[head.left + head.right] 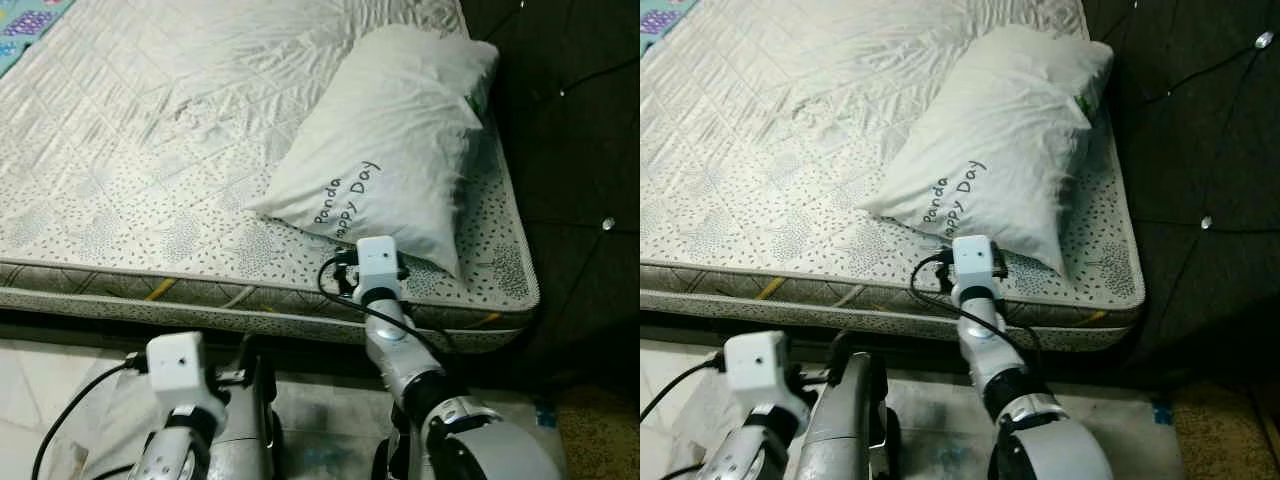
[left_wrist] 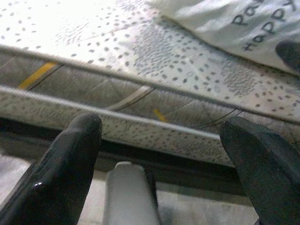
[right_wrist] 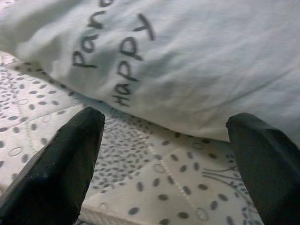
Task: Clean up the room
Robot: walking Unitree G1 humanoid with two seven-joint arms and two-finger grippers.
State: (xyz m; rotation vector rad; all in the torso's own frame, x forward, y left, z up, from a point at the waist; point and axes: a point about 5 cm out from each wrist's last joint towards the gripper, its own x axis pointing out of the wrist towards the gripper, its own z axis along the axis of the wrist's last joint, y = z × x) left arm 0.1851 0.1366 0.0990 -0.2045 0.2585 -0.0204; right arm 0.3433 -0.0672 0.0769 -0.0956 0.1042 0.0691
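White wrinkled cloth pillow (image 1: 390, 140) w/ "Panda Happy Day" print lies on quilted dotted mattress (image 1: 130, 200), near its right front corner. Right pincer (image 3: 164, 159) released, fingers spread, over mattress edge just before pillow. Left pincer (image 2: 159, 159) released too, low, facing mattress side.

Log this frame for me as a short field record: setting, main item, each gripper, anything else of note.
setting: bedside, bare mattress on a low bed
main item: white pillow with printed words, lying near the mattress corner
right gripper: open, over the mattress edge, just short of the pillow
left gripper: open, lower down, facing the mattress side
other: dark padded headboard beside the pillow
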